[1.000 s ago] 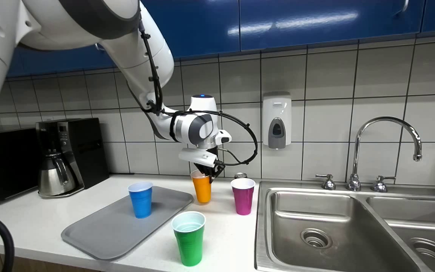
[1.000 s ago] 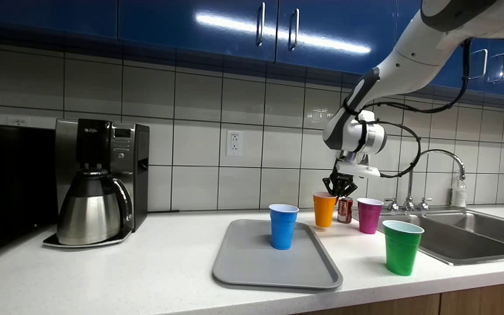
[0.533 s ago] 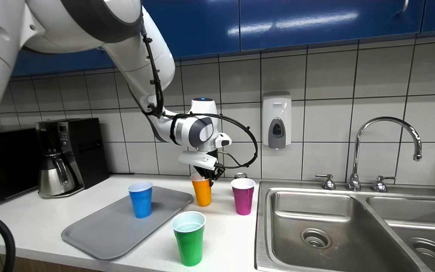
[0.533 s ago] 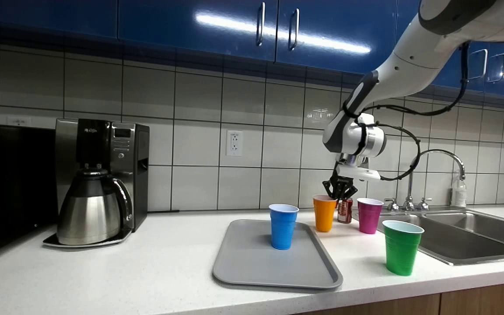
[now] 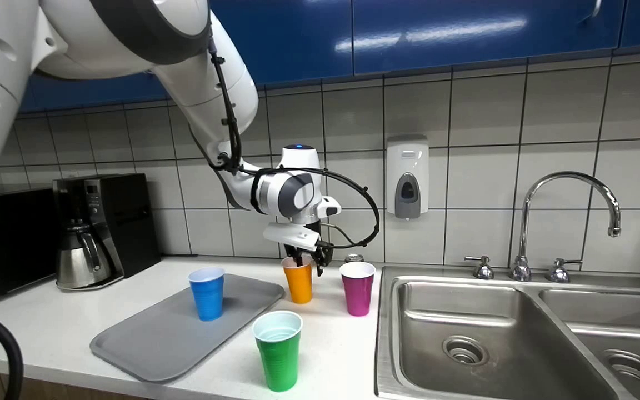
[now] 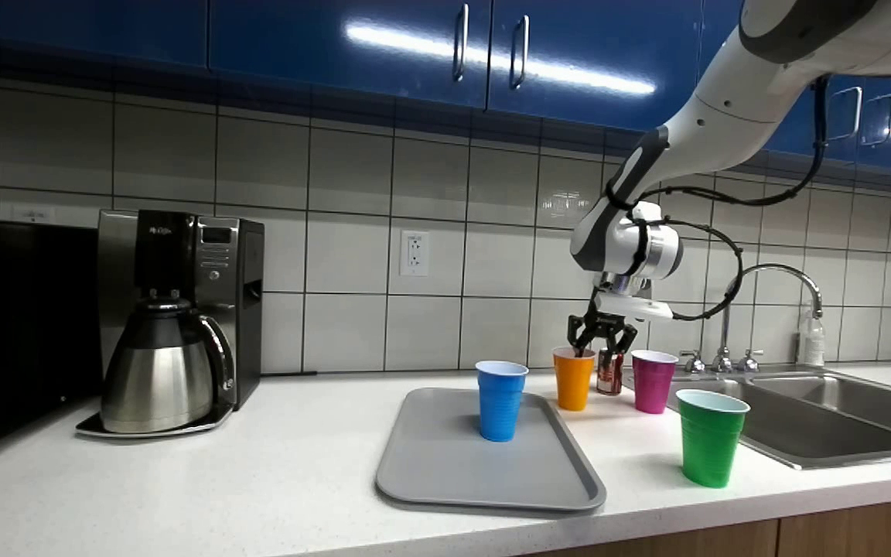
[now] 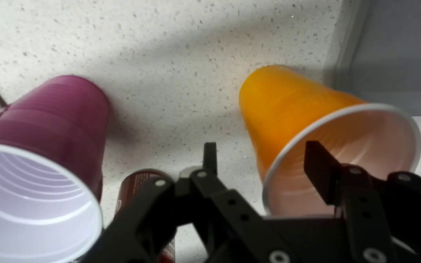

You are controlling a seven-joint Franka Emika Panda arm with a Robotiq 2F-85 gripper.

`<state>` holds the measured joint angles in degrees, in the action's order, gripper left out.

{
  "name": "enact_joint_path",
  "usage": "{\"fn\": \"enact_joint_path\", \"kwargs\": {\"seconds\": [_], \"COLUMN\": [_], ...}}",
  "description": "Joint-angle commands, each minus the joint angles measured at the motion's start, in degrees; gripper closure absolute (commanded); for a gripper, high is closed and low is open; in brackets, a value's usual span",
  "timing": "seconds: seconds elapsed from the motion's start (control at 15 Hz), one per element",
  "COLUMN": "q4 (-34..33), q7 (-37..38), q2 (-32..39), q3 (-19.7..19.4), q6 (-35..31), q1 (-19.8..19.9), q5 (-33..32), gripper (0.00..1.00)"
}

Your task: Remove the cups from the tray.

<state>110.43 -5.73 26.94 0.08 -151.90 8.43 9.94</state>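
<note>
Holds jaws spread wide, one finger inside one orange tumbler near the back edge of the worktop, just beside one grey tray bearing one blue tumbler.

In an exterior view the gripper points down, jaws spread, one inside the orange cup, the other outside it. This cup stands below, on the counter. Left of the gripper, as seen here, the blue cup stands on the tray. Right of the gripper come a purple cup and the sink. Nearer the camera than the gripper is a green cup.
</note>
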Motion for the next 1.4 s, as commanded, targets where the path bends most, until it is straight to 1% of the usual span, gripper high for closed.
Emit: {"fn": "enact_joint_path", "kwargs": {"seconds": [0.0,0.07,0.13,0.6,0.93,1.33], "q4": [-0.8,-0.6,-0.5,0.8,1.6,3.3], "q7": [-1.7,-1.7,-1.7,-2.0,-3.0,-4.9], "q2": [-0.5,-0.8,-1.0,-3.3,-5.9,-9.2], "q3": [0.5,0.5,0.5,0.6,1.3,2.6], "q6": [1.2,1.2,1.1,0.2,-0.2,-0.4], "q1": [1.1,1.2,1.2,1.8,2.2,1.7], "q5": [0.2,0.2,0.2,0.7,1.8,3.3], "gripper": [0.05,0.0,0.0,0.0,0.0,0.0]}}
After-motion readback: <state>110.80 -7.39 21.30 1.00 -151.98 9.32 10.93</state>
